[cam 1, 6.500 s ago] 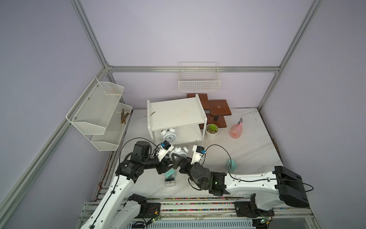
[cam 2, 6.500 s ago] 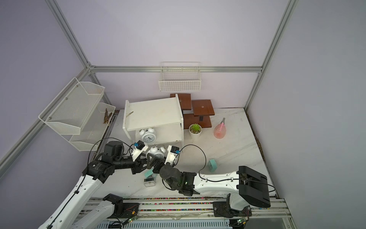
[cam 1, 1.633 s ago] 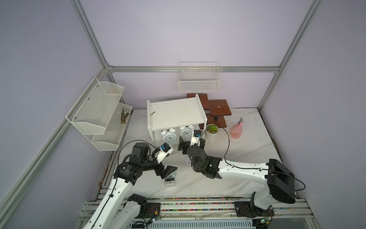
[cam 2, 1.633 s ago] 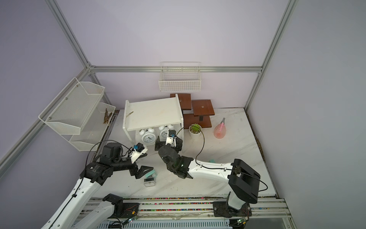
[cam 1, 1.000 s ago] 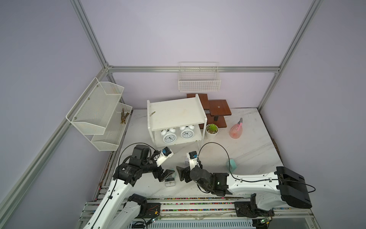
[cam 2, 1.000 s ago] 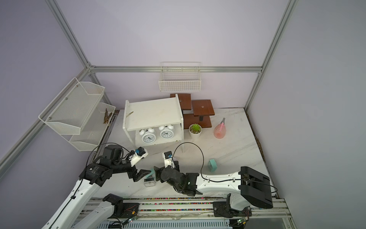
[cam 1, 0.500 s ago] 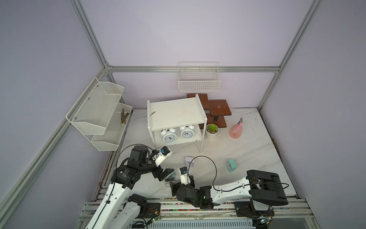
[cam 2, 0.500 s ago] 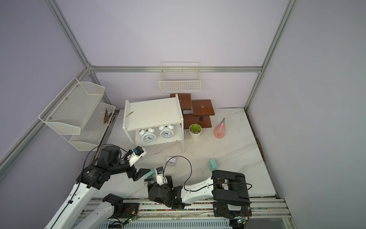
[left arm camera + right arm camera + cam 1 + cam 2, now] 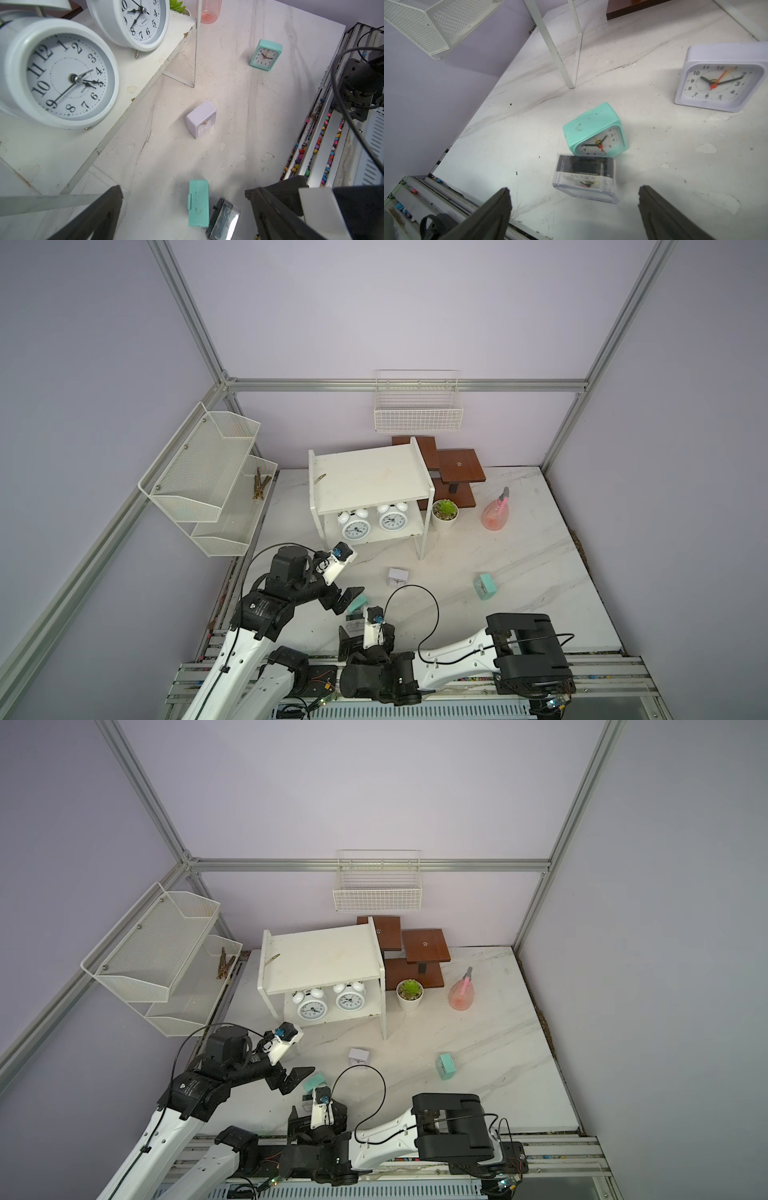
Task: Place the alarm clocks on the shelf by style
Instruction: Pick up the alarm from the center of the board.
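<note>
Right wrist view: right gripper (image 9: 573, 188) spread wide, empty, facing silver clock (image 9: 585, 178) touching mint clock (image 9: 591, 126). Likely light, slick plastic; pinch flat sides. Left gripper (image 9: 183, 189) likewise spread.

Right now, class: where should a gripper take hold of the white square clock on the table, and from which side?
I would take the white square clock across its two flat side walls, coming down from above. It stands upright with nothing touching it, so both sides and the top are clear.
</note>
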Available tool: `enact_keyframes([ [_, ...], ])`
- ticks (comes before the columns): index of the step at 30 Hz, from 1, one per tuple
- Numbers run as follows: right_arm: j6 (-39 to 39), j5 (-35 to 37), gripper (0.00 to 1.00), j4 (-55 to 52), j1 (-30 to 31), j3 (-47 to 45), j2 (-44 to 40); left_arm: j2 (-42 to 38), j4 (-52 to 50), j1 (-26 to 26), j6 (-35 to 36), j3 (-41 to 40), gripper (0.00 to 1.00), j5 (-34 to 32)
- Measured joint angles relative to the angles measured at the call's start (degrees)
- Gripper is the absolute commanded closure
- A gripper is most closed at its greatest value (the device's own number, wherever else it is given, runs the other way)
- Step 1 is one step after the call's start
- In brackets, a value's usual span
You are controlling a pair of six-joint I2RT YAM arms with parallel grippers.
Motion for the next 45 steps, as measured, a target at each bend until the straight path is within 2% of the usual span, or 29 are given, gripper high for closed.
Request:
enact_keyframes([
  [6,3.3,3.2,0.0,-9.2,-0.1,6.8,4.5,-0.2,0.0,0.0,-0.4,-0.6,0.0,-0.1],
  [12,3.6,2.9,0.02,-11.8,-1.0,8.6,7.2,-0.3,0.0,0.0,-0.4,-0.6,0.0,-0.1],
  [25,1.9,1.4,0.17,-11.4,-3.0,8.6,8.9,-0.3,0.0,0.0,-0.5,-0.6,0.0,-0.5],
  [34,0.2,1.3,0.32,-10.5,-3.1,8.5,9.3,-0.3,0.0,0.0,-0.8,-0.6,0.0,-0.6],
  [35,-0.2,1.4,0.39,-10.4,-3.1,8.5,9.2,-0.3,0.0,-0.1,-0.8,-0.6,0.0,-0.6],
  [45,1.4,1.2,0.45,-12.8,-2.9,1.1,1.9,-0.3,0.0,-0.1,-0.8,-0.6,0.0,-0.7],
])
